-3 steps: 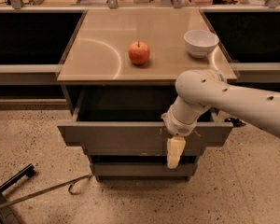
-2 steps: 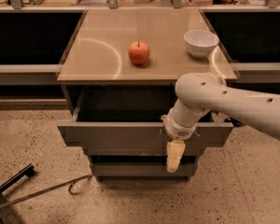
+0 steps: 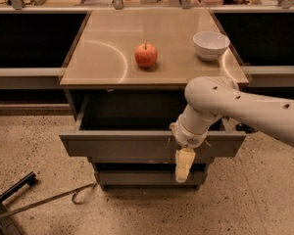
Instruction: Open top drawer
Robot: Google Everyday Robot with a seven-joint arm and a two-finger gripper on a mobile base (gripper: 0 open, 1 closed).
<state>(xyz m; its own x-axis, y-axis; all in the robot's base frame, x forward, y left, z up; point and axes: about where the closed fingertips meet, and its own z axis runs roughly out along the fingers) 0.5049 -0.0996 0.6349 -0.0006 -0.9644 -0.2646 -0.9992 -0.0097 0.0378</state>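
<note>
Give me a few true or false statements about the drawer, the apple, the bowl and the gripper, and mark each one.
1. The top drawer is pulled out. True.
2. The white bowl and the apple both stand on the countertop. True.
3. The apple lies inside the top drawer. False: it is on the countertop.
4. The gripper hovers over the white bowl. False: it hangs in front of the top drawer's front panel, pointing down.

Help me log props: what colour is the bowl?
White bowl, camera view. The gripper hangs before the pulled-out top drawer.
</note>
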